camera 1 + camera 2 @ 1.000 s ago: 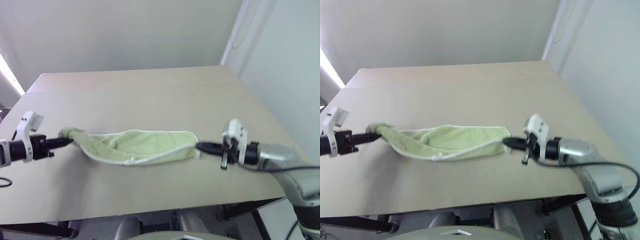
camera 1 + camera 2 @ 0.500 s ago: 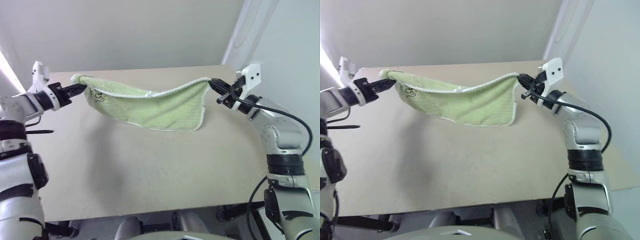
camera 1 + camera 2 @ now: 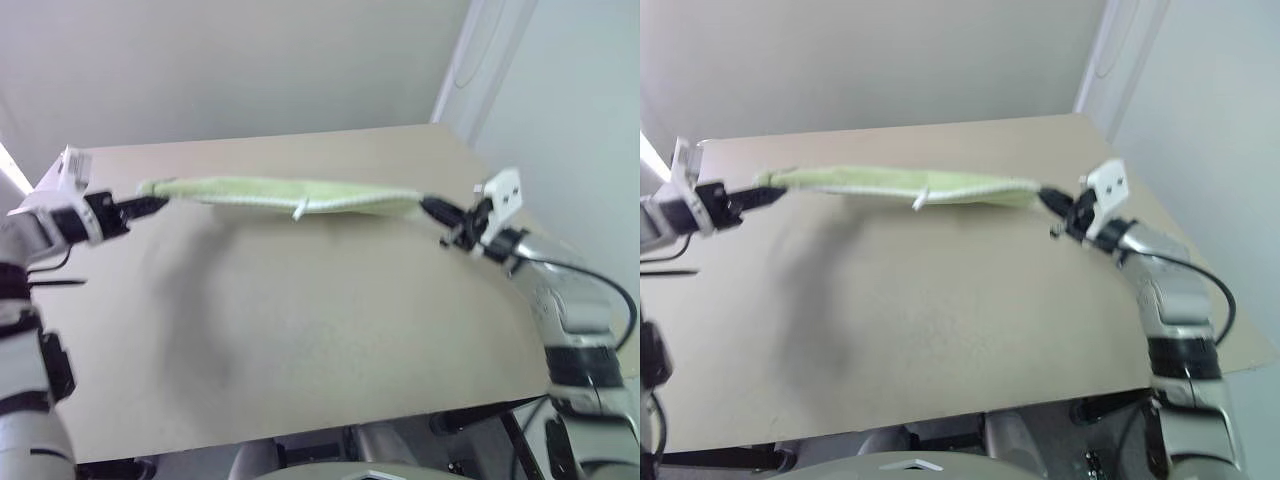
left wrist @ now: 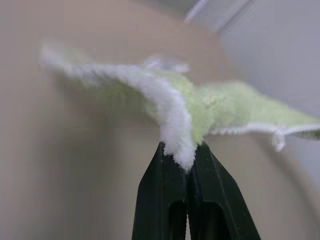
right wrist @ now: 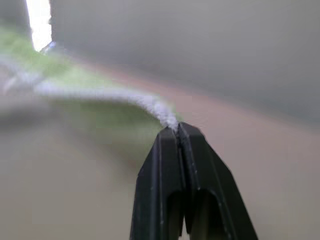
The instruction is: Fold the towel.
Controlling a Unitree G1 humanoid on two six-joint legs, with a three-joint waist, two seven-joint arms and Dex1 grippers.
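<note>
Light green towel (image 3: 290, 192) with white edging, stretched taut and level in mid-air

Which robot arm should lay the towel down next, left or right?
Probably both, neither is better placed: the left gripper and right gripper each pinch one end of the towel, stretched above the table.

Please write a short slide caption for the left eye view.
Both grippers, left and right, hold the green towel stretched by its ends above the table.

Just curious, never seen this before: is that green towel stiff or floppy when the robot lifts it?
Probably floppy: the towel sags slightly between the left gripper and right gripper. Likely light, since thin corner pinches hold it above the table.
</note>
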